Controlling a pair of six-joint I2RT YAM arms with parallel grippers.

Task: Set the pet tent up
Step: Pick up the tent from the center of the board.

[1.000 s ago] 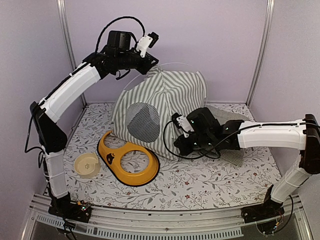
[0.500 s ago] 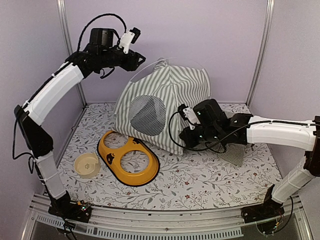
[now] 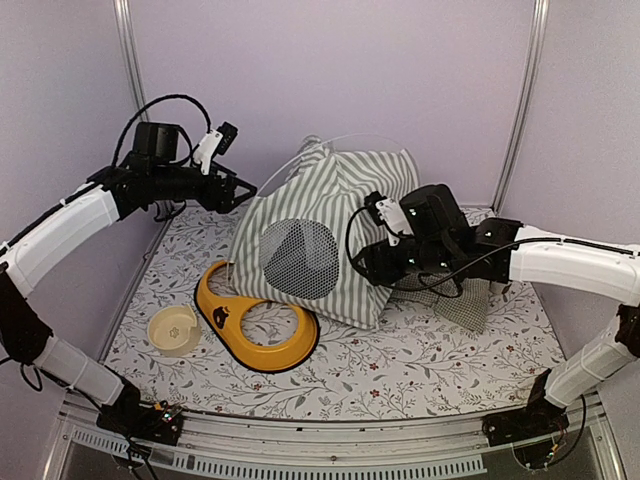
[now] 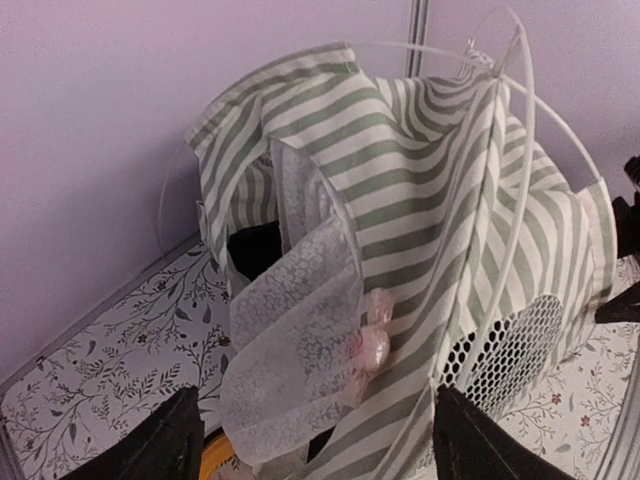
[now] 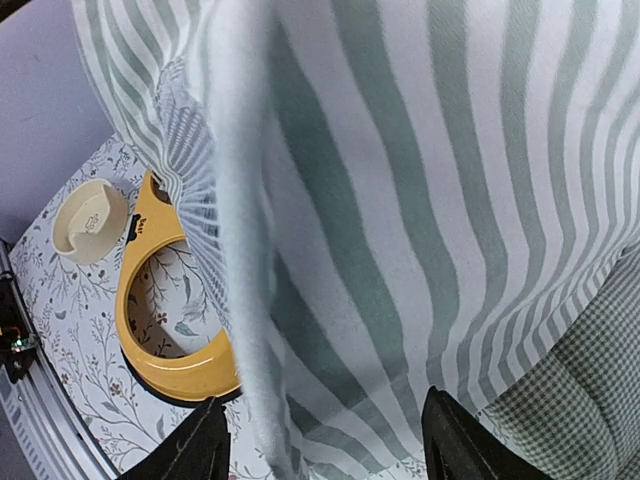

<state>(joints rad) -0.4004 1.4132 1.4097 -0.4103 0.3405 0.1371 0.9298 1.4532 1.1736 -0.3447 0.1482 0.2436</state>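
The pet tent (image 3: 335,215) stands at the back middle of the table, green-and-white striped, with its round grey mesh window (image 3: 297,258) facing the front. Thin white poles (image 4: 520,130) arch over its top. In the left wrist view the white mesh door flap (image 4: 290,350) hangs at an opening, tied with a pink bow (image 4: 368,338). My left gripper (image 3: 243,190) hovers open just left of the tent, apart from it. My right gripper (image 3: 368,265) is open against the tent's right side, and striped fabric (image 5: 400,200) fills its view between the spread fingers (image 5: 465,445).
A yellow two-hole feeder stand (image 3: 255,320) lies in front of the tent, a cream bowl (image 3: 173,330) to its left. A green-checked cushion (image 3: 460,300) lies under the right arm beside the tent. Walls close in behind and on both sides.
Both grippers have opened. The left arm let go of the tent's top and swung left and down. The right gripper rose a little along the tent's side; the tent stays up.
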